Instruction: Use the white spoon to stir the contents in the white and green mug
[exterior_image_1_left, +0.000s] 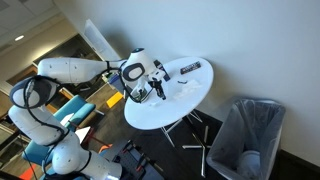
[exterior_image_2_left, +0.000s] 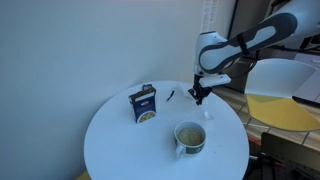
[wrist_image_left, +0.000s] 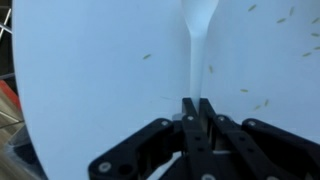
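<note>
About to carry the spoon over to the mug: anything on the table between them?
Only scattered grains. The pincer grips the white spoon, and the table between it and the white and green mug looks bare apart from scattered grains. The blue box stands off to one side.

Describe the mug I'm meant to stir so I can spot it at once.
Find the round white table in an exterior view. On it, nearer the camera than the claw and the blue box, stands the white and green mug. It is the only squat, open-topped round thing there, with a pale outside.
</note>
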